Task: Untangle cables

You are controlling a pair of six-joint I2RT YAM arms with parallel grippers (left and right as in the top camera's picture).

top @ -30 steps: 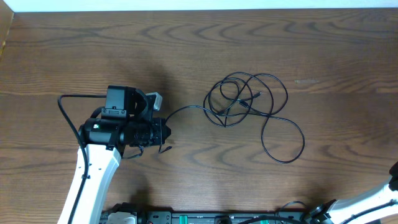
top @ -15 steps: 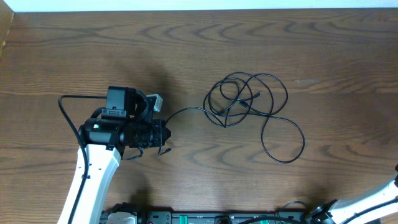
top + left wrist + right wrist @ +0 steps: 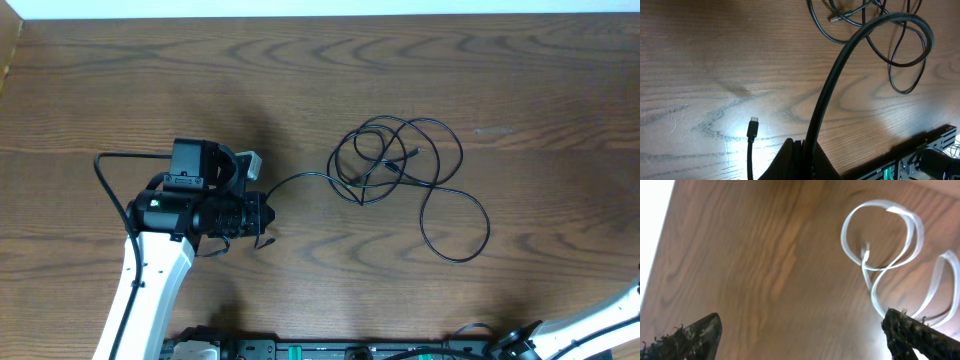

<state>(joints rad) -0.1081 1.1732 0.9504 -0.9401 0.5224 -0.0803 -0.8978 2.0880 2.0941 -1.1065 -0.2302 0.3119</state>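
Wood table (image 3: 120, 80) | left gripper (image 3: 799, 150) clamps black cable (image 3: 840, 65) | right gripper (image 3: 801, 316) wide

Nothing legible shows in any of the three views. The table (image 3: 520, 70) shows wood grain and no print. The black cables (image 3: 385, 170) and the small plug (image 3: 754, 121) carry no marking that can be read. A tiny green spot sits on the left arm's black housing (image 3: 160, 206), too small to tell whether it is a sign. The hardware (image 3: 300, 350) along the table's near edge is too small to read.
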